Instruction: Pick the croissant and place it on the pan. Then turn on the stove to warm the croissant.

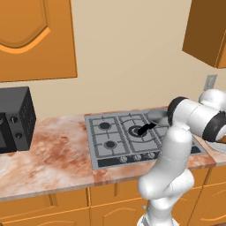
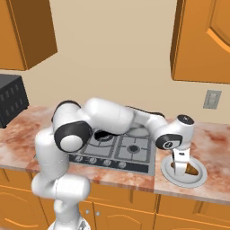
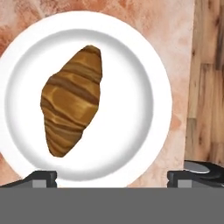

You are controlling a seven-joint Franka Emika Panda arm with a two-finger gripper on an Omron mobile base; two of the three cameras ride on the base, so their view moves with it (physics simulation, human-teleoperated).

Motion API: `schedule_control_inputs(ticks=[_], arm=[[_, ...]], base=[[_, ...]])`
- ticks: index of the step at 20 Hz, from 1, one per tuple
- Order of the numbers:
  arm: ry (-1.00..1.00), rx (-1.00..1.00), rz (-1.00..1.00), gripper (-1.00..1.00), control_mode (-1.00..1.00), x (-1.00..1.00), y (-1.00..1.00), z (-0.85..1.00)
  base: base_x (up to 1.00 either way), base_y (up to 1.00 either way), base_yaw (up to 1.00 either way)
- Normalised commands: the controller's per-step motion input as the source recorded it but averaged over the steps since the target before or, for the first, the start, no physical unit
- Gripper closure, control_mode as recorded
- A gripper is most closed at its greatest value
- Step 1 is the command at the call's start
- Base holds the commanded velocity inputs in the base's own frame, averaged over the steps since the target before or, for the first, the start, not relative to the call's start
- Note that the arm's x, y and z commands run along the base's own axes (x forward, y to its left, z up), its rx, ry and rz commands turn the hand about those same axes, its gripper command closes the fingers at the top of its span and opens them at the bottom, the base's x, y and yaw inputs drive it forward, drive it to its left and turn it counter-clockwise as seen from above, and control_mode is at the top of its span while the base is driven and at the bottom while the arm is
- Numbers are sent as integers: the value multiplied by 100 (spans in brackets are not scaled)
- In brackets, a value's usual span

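Croissant (image 3: 71, 99) lies flat on a round white plate (image 3: 131, 65), left of the plate's centre in the hand view. Long axis runs diagonally there: one narrow tip toward the upper right, the other toward the lower left. Brown, with darker bands crossing the body. Clear of the plate's rim all round.

Gripper (image 3: 111, 178) hangs directly above the plate, jaws spread wide and holding nothing; the two dark fingertips (image 3: 41, 178) stand at either side of the plate's near edge, neither touching the pastry.

From the right base view, the plate (image 2: 200, 177) rests on the marbled reddish countertop (image 2: 215, 139), just beside the stove's right edge, with the gripper (image 2: 179, 165) pointing down over it and a brown bit of croissant (image 2: 192, 170) showing beside the fingers.

Farther back, the stove (image 1: 106, 141) sits flat in the counter, knobs (image 1: 137, 157) along its dark front strip. Pan (image 1: 158, 117) rests on a rear burner, black handle (image 1: 146, 128) angled toward the front left. Black microwave (image 1: 15, 118) stands far left on the counter.
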Motion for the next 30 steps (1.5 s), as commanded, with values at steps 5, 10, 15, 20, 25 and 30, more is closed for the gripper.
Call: schedule_control_inputs(ticks=[5, 10, 15, 20, 25, 30], arm=[[0, 0, 1, -100, -100, 17, -23, -5], [0, 0, 0, -100, -100, 17, -22, -7], [0, 0, 0, -100, -100, 15, -6, -8], [2, 0, 0, -100, -100, 17, 0, -11], [8, 0, 0, -100, -100, 17, 0, -19], [16, 0, -3, -100, -100, 5, 0, -20]], base=[[0, 0, 0], [0, 0, 0], [0, 0, 0], [0, 0, 0], [0, 0, 0], [0, 0, 0]])
